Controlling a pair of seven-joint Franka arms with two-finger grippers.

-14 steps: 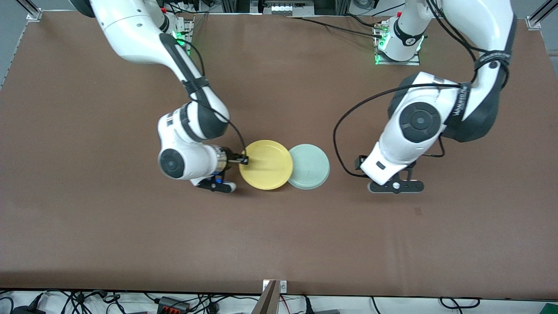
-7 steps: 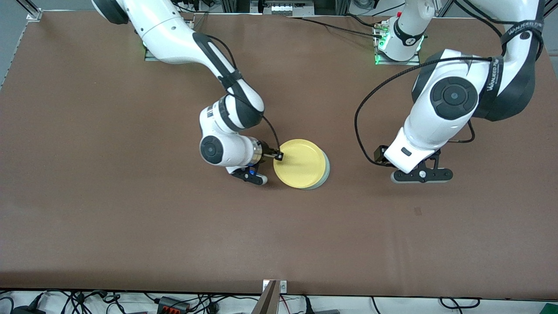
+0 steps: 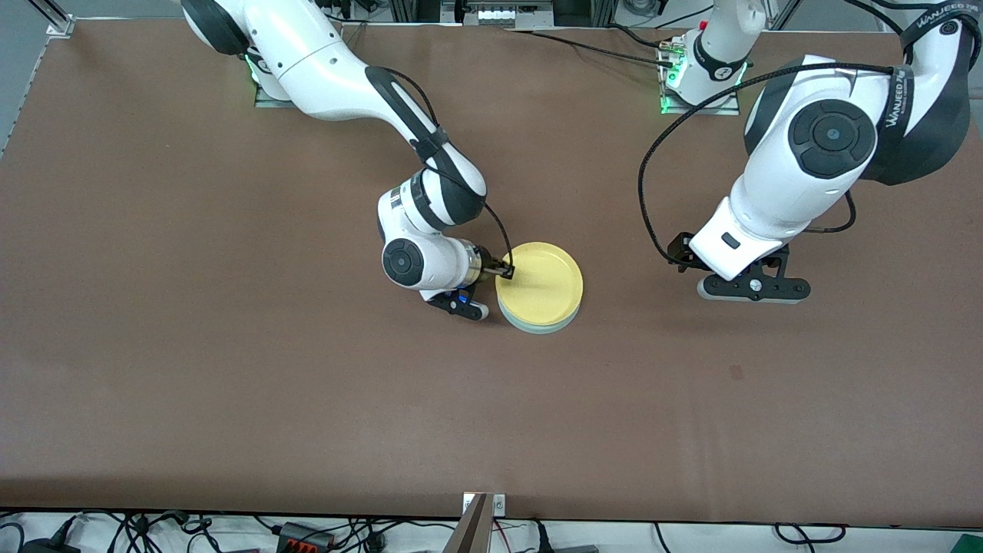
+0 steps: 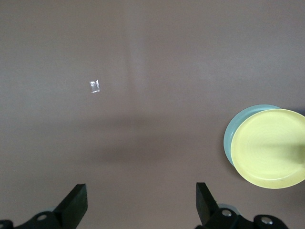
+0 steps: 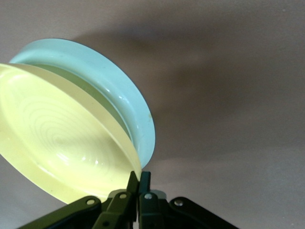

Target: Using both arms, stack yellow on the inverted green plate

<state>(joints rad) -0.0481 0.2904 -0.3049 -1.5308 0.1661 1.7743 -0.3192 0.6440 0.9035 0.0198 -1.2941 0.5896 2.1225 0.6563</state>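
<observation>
1. Pinching the rim of the yellow plate, the right gripper has its fingers closed tight on the edge that faces the right arm's end of the table; in the right wrist view the fingertips meet on that rim.
2. Yellow plate sits over the green plate, covering nearly all of it; only a thin mint crescent shows on the side nearer the front camera.
3. Right wrist view shows the yellow plate tilted, gripped edge raised off the green plate; whether its other edge touches the green one cannot be told.
4. Green plate rests on the brown table, mid-table, between the two arms.
5. Left gripper hangs over bare table toward the left arm's end, well apart from the plates, drawing up and away.
6. Left gripper fingers are spread wide, holding nothing; both plates show off to one side in its view.
</observation>
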